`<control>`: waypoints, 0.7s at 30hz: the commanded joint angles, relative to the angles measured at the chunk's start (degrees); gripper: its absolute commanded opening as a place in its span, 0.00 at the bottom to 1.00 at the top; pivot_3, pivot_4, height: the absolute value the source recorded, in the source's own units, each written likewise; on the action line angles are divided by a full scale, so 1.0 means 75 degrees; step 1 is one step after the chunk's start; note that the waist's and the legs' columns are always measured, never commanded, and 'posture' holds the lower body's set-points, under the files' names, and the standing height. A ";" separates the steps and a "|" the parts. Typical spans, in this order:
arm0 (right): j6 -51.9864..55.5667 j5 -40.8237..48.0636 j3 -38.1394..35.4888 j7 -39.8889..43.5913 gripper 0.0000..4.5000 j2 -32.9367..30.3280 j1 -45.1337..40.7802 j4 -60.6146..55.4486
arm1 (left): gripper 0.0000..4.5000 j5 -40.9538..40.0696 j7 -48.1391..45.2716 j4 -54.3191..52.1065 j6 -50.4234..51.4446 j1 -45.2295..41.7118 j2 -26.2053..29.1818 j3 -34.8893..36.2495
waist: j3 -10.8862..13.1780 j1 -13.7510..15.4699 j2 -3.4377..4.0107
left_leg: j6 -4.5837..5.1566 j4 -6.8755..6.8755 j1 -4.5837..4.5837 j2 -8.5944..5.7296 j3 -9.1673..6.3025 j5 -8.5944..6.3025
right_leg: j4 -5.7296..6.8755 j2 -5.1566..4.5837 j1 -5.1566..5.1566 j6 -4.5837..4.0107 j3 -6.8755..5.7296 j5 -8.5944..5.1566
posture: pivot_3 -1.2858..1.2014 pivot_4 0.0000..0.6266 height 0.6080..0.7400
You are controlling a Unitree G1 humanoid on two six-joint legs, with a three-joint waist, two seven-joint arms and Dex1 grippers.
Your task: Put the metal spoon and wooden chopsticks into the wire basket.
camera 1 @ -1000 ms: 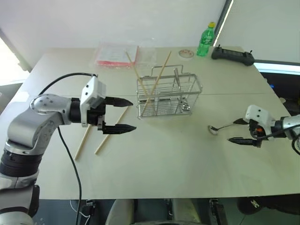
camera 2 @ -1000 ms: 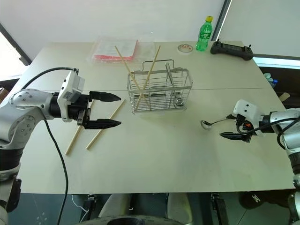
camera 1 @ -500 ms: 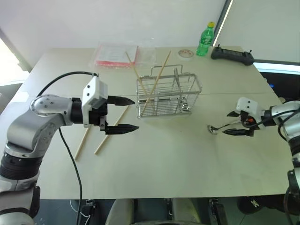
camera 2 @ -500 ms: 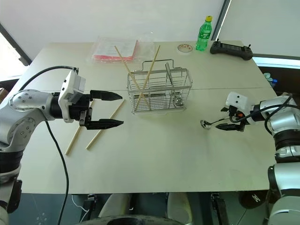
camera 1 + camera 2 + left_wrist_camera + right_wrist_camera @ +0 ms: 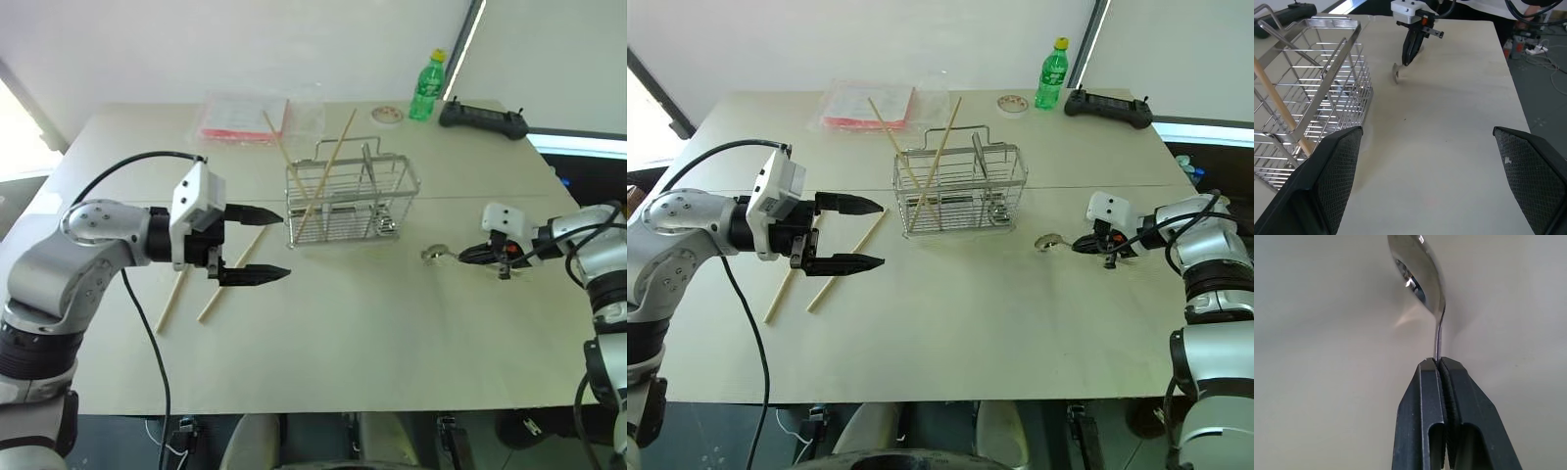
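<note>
Steel spoon (image 5: 1418,271) is pinched by the right end effector (image 5: 1441,363), right of the basket (image 5: 353,204). Left end effector (image 5: 253,245) gapes wide, left of the basket.

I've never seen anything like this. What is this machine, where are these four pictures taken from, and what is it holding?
It is a two-armed robot. Two pictures look down from its head; the other two come from cameras on its wrists.

On the table stands a wire basket with two wooden chopsticks leaning in it; two more chopsticks lie flat beside the left pincer, which is open and holds nothing. The right pincer is shut on the handle of a metal spoon. A green bottle stands at the far edge.
</note>
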 commanded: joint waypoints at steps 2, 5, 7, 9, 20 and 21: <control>0.0073 0.0019 -0.0104 0.0039 0.01 -0.0047 0.0134 -0.0033 | 1.00 -0.0086 0.0003 -0.0072 -0.0055 -0.0261 0.0066 0.0208 | 0.0000 -0.0007 -0.0001 | 0.0000 0.0006 0.0000 -0.0001 0.0001 0.0000 | 0.0000 0.0000 0.0002 0.0000 0.0004 0.0001 | 0.52 0.24 0.95; 0.0062 0.0002 -0.0115 -0.0012 0.01 -0.0081 0.0219 -0.0115 | 1.00 -0.0011 -0.0042 0.0071 -0.0142 -0.0377 0.0034 0.0161 | 0.0000 -0.0009 -0.0001 | 0.0000 0.0004 0.0001 -0.0001 0.0001 0.0000 | 0.0000 0.0000 0.0002 0.0005 0.0006 0.0004 | 0.52 0.24 0.95; 0.0041 -0.0010 -0.0152 -0.0081 0.01 -0.0082 0.0254 -0.0156 | 1.00 0.0044 -0.0056 0.0167 -0.0206 -0.0460 -0.0008 0.0122 | 0.0000 -0.0006 -0.0001 | 0.0000 0.0003 0.0000 -0.0001 0.0001 0.0000 | 0.0000 0.0001 0.0001 0.0012 0.0006 0.0008 | 0.52 0.24 0.95; 0.0038 0.0044 -0.0230 -0.0117 0.01 -0.0082 0.0295 -0.0254 | 1.00 0.0072 -0.0065 0.0232 -0.0231 -0.0526 -0.0043 0.0088 | 0.0000 -0.0009 -0.0001 | 0.0000 0.0003 -0.0001 -0.0001 0.0001 0.0000 | 0.0000 0.0001 0.0001 0.0014 0.0006 0.0009 | 0.52 0.24 0.95; 0.0089 0.0519 -0.0781 -0.0325 0.01 -0.0219 0.1184 -0.1796 | 1.00 0.0323 -0.0215 0.0694 -0.0462 -0.0871 -0.0255 -0.0070 | 0.0001 -0.0025 0.0000 | 0.0000 0.0003 0.0000 -0.0001 0.0003 0.0000 | 0.0000 0.0002 0.0000 0.0022 0.0008 0.0013 | 0.52 0.24 0.95; 0.0243 0.0744 -0.0941 -0.0256 0.01 -0.0256 0.1303 -0.2180 | 1.00 0.0342 -0.0216 0.0716 -0.0476 -0.0886 -0.0261 -0.0061 | 0.0002 -0.0018 0.0001 | 0.0000 0.0002 0.0000 -0.0001 0.0004 0.0000 | -0.0001 0.0002 -0.0001 0.0023 0.0008 0.0013 | 0.52 0.24 0.95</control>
